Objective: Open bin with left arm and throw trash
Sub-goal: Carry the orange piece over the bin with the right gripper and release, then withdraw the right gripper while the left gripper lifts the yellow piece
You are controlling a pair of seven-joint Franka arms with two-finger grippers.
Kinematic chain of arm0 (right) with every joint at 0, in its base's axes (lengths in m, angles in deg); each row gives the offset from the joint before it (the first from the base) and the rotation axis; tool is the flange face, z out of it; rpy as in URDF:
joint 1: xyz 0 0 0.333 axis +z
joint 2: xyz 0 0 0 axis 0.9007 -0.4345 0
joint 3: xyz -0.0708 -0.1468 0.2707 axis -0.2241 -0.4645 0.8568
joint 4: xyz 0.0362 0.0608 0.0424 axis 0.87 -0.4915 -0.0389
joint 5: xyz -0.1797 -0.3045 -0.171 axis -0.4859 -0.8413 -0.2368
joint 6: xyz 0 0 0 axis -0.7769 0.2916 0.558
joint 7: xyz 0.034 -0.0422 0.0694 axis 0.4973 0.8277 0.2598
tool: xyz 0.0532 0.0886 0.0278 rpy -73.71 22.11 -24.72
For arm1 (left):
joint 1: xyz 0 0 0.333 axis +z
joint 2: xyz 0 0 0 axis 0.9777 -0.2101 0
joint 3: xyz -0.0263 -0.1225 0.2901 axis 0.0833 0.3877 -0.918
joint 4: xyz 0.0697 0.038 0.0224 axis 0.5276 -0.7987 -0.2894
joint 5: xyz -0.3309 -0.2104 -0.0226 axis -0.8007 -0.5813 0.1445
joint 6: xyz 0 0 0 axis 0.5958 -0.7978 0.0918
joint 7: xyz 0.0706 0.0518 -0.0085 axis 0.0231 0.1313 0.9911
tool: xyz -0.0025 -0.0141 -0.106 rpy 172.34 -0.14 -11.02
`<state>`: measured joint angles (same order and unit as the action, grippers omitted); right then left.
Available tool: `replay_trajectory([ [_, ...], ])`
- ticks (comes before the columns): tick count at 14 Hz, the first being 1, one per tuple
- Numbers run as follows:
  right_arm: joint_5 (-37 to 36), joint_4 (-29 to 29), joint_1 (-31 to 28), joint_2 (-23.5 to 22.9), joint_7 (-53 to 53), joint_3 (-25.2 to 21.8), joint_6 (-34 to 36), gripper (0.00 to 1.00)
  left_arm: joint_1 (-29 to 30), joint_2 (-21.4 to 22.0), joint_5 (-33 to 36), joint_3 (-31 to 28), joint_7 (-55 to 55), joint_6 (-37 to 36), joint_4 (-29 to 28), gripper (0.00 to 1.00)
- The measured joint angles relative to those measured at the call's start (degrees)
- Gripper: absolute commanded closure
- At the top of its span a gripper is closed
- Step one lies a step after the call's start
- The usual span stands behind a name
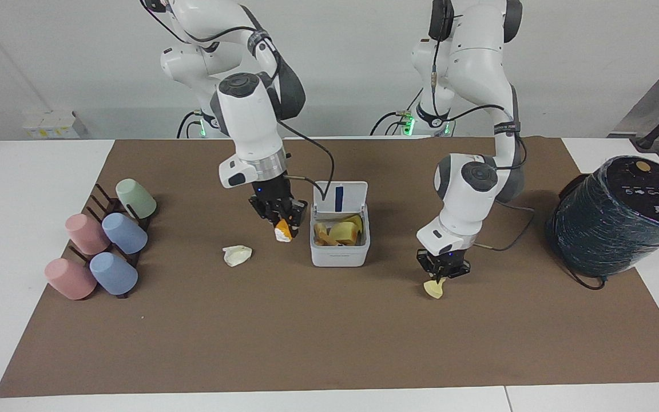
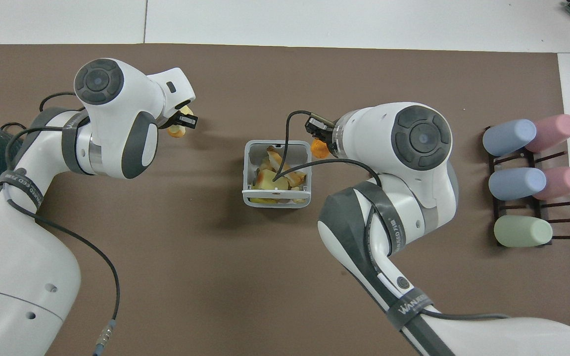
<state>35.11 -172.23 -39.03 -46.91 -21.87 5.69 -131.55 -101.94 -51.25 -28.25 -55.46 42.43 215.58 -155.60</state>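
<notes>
The white bin point(image 1: 339, 256) stands mid-table with its lid point(image 1: 349, 197) upright and open; several yellow and tan scraps lie inside. It also shows in the overhead view point(image 2: 276, 202). My right gripper point(image 1: 280, 224) is shut on the orange-and-white stub point(image 1: 282, 232) and holds it in the air just beside the bin's rim, toward the right arm's end point(image 2: 318, 148). My left gripper point(image 1: 441, 273) is shut on the pale yellow chunk point(image 1: 433, 290), low over the mat beside the bin toward the left arm's end point(image 2: 176, 132). The white paper wad point(image 1: 237, 255) lies on the mat.
A rack of pastel cups point(image 1: 100, 246) lies at the right arm's end of the mat point(image 2: 527, 178). A large dark teal wrapped cylinder point(image 1: 621, 217) stands at the left arm's end. The right arm's cable hangs over the bin.
</notes>
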Motion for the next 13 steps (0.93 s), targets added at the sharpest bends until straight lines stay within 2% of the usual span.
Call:
replay_trajectory([
  [6,-0.1,1.3,3.1,-3.8,2.2,0.0,-3.3,1.0,0.9,-0.2,-3.0,-0.1,6.0,-8.4,6.6,1.0],
  [7,-0.1,1.3,3.7,-4.0,2.2,0.0,-3.2,0.97,1.0,-0.1,-3.1,-0.1,7.1,-9.3,7.2,1.0],
  [8,-0.1,1.2,4.3,-4.1,2.2,0.0,-2.9,0.69,1.0,-0.1,-3.2,0.0,8.6,-9.8,7.8,1.0],
  [9,-0.1,1.2,4.8,-4.2,2.2,0.0,-2.3,0.16,1.0,-0.1,-3.4,0.0,10.2,-10.1,8.3,1.0],
  [10,-0.1,1.2,5.1,-4.2,2.2,0.0,-1.7,0.0,1.0,0.0,-4.0,0.0,11.6,-10.2,8.6,1.0],
  [13,-0.1,1.3,5.3,-4.1,2.2,0.0,-1.3,0.0,1.0,0.8,-5.7,0.1,15.5,-10.6,9.3,1.0],
])
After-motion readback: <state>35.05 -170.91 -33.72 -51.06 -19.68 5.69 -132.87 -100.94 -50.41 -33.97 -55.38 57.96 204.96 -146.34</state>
